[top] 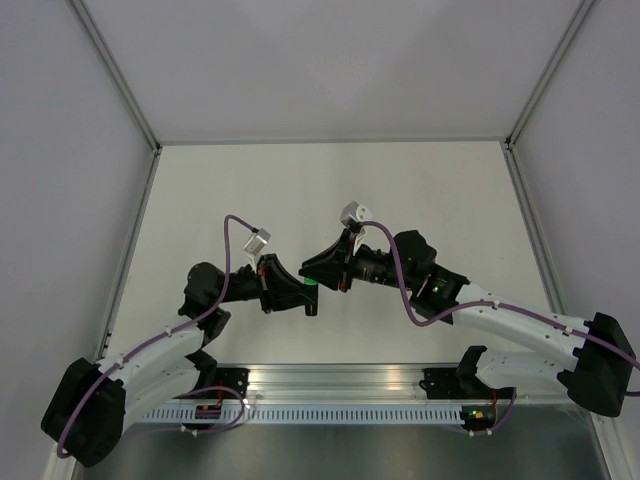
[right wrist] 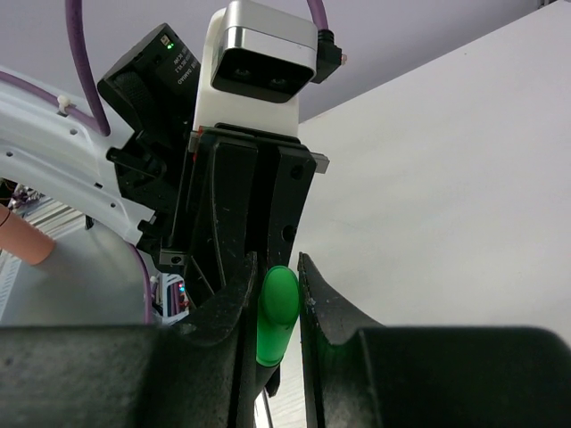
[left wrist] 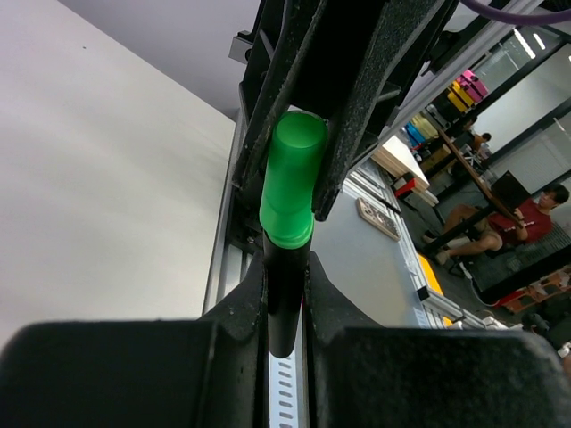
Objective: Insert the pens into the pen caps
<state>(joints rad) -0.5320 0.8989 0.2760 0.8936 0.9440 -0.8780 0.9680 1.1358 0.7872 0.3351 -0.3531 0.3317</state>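
Observation:
My left gripper (top: 306, 296) (left wrist: 285, 281) is shut on the dark-bodied pen (left wrist: 284, 308), held in the air above the table's near middle. A green pen cap (left wrist: 293, 178) sits on the pen's end. My right gripper (top: 316, 270) (right wrist: 277, 290) faces the left one and is closed around this cap (right wrist: 277, 312), which shows as a green speck in the top view (top: 311, 283). The two grippers meet tip to tip. The orange pen, the pale mint pen and the other caps are out of view.
The white table (top: 330, 190) lies inside pale walls with metal corner posts. An aluminium rail (top: 330, 385) with the arm bases runs along the near edge. Purple cables loop over both wrists.

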